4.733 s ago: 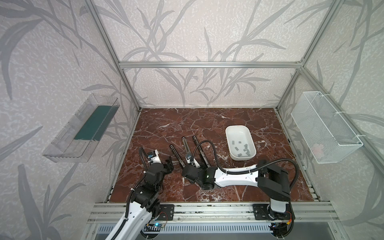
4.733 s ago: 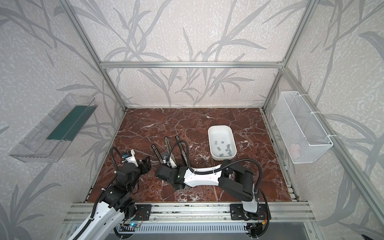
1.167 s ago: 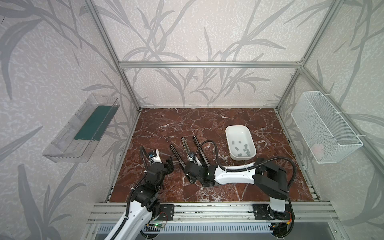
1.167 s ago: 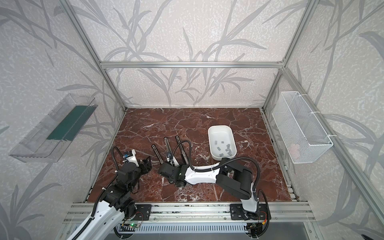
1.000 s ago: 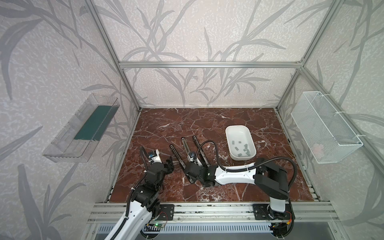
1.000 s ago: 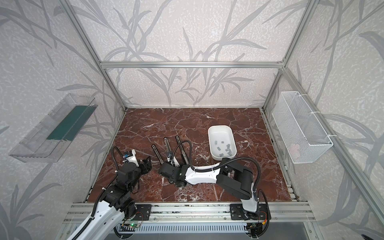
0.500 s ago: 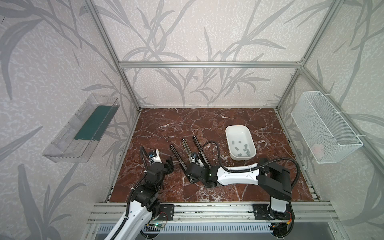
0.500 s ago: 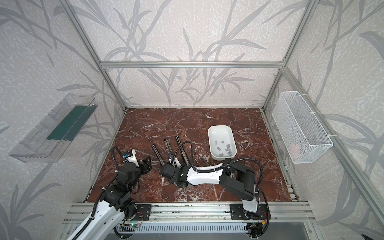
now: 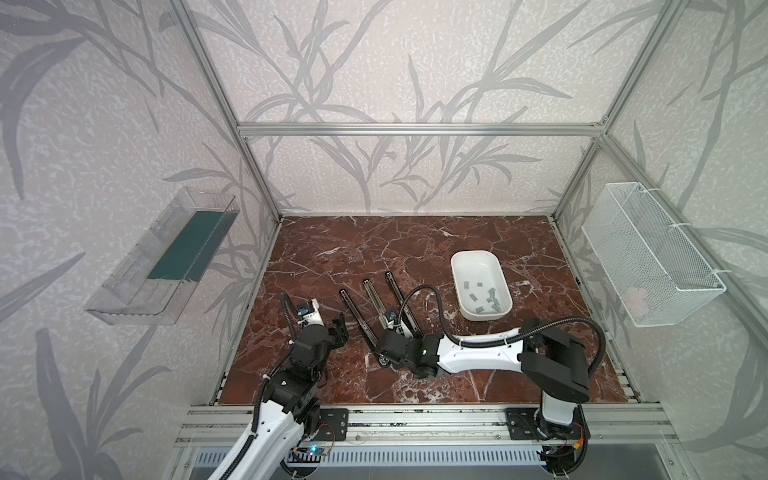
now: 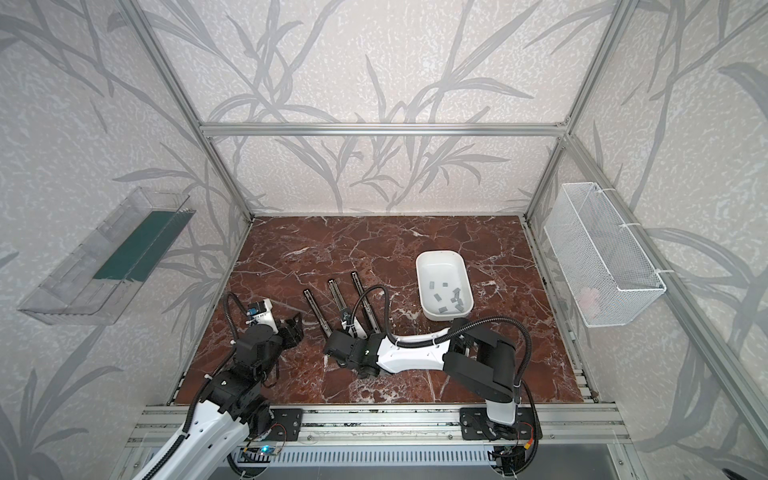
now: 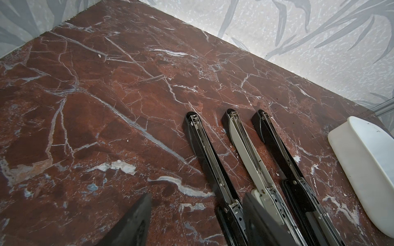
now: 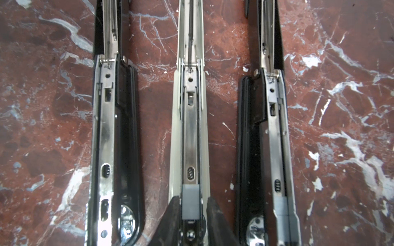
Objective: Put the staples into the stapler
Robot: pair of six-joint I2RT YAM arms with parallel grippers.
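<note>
- In both top views the staples (image 9: 486,297) (image 10: 446,301) lie loose in a white tray (image 9: 457,266) right of centre on the desk (image 9: 374,245), their strips pointing at mixed angles.
- Left of the tray, three staplers lie opened flat in a fan. Their long axes run near to far, with the far ends leaning left. The white stapler (image 9: 374,299) lies between two black staplers (image 9: 353,309).
- The right claw (image 9: 392,332) sits over the white stapler's near half. The left claw (image 9: 338,332) hovers just left of the fan.
- In the left wrist view, the left claw (image 11: 196,196) is spread wide and empty, with bare desk between its fingers.
- In the right wrist view, a grey staple strip (image 12: 190,206) lies in the white stapler's (image 12: 190,127) metal channel, lengthwise along the rail.
- The right claw (image 12: 190,199) is narrowly parted and flanks the strip, with a sliver of gap at one finger, so it is not pinching. The black staplers crowd in on both sides.
</note>
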